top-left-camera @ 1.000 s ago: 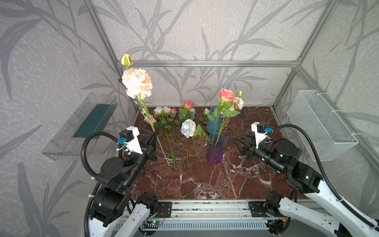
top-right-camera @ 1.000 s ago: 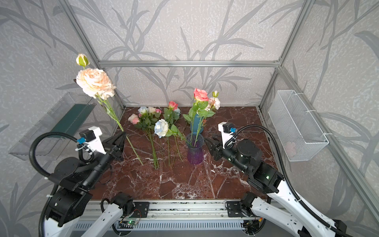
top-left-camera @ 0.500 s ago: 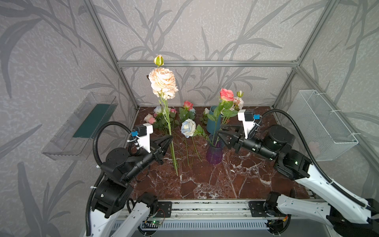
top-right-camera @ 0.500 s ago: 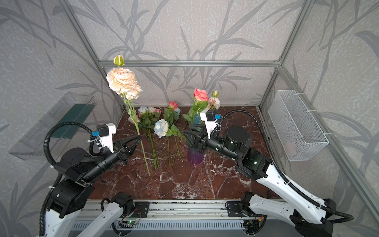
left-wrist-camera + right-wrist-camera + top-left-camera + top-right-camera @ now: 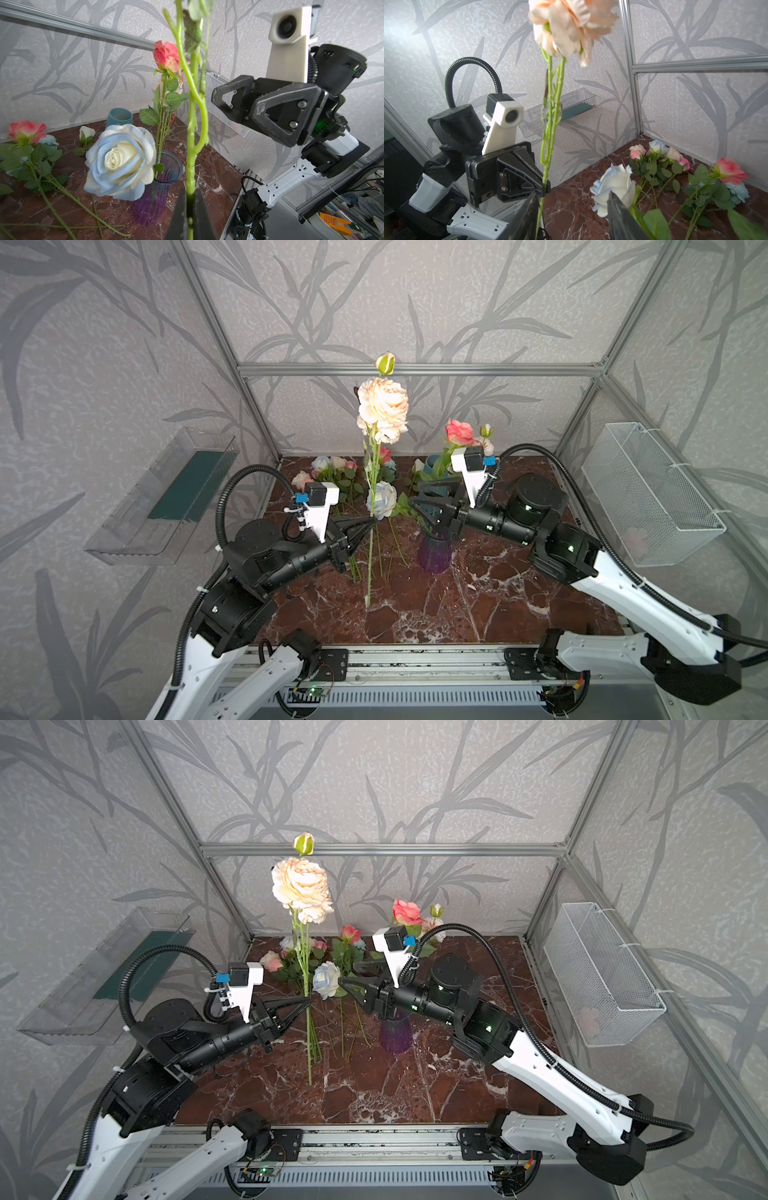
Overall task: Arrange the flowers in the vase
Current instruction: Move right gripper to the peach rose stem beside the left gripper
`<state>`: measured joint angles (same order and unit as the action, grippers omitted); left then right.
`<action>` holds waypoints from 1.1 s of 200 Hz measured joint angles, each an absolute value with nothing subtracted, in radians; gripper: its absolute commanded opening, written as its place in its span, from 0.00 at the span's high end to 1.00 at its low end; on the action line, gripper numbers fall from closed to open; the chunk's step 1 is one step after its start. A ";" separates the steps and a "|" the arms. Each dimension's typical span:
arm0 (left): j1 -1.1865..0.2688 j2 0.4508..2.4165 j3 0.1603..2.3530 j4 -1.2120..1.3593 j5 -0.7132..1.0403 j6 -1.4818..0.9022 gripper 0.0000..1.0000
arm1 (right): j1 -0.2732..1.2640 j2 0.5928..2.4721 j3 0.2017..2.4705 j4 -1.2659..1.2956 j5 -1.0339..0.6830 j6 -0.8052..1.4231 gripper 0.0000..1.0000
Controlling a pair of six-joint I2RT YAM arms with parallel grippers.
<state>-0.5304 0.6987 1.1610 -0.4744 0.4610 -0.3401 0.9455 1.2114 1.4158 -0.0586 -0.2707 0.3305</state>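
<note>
currently my left pincer (image 5: 371,521) is clenched on the green stem (image 5: 191,145) of the peach flower (image 5: 383,408), both fingers pressed against it. the flower stands upright: its bloom and a green bud (image 5: 385,363) sit high above that pincer, and the lower stem hangs below it toward the marble table (image 5: 415,614); whether the tip touches the table i cannot tell. my right pincer (image 5: 415,493) is released, jaws apart with nothing between them, pointed at the left pincer and near the held stem. the purple vase (image 5: 434,551) stands directly below the right pincer, partly hidden by it in both top views, and holds a coral rose (image 5: 459,432) that rises behind that pincer. a white-and-blue rose (image 5: 382,499) sits between the two pincers, just behind the held stem; its own stem runs toward the vase, though i cannot confirm it enters the mouth. the remaining flowers (image 5: 654,160) lie flat on the table beyond the left pincer, near the back wall. a teal cup (image 5: 120,117) stands behind the right pincer.
</note>
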 measured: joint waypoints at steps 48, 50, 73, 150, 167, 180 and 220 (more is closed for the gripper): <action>-0.535 0.705 1.162 -0.480 0.435 -0.331 1.00 | 0.947 1.357 1.522 -0.043 -0.342 0.356 0.47; -0.536 0.705 1.162 -0.480 0.435 -0.331 1.00 | 0.947 1.362 1.524 -0.042 -0.342 0.357 0.47; -0.536 0.707 1.170 -0.495 0.426 -0.324 1.00 | 0.947 1.420 1.543 -0.031 -0.370 0.390 0.52; -0.536 0.739 1.210 -0.530 0.398 -0.312 1.00 | 0.949 1.471 1.559 0.020 -0.430 0.469 0.60; -0.536 0.741 1.211 -0.531 0.397 -0.307 1.00 | 0.949 1.471 1.559 0.022 -0.432 0.471 0.60; -0.536 0.741 1.211 -0.531 0.394 -0.307 1.00 | 0.949 1.469 1.557 0.021 -0.430 0.467 0.59; -0.536 0.739 1.211 -0.531 0.384 -0.306 1.00 | 0.955 1.405 1.502 0.001 -0.393 0.426 0.54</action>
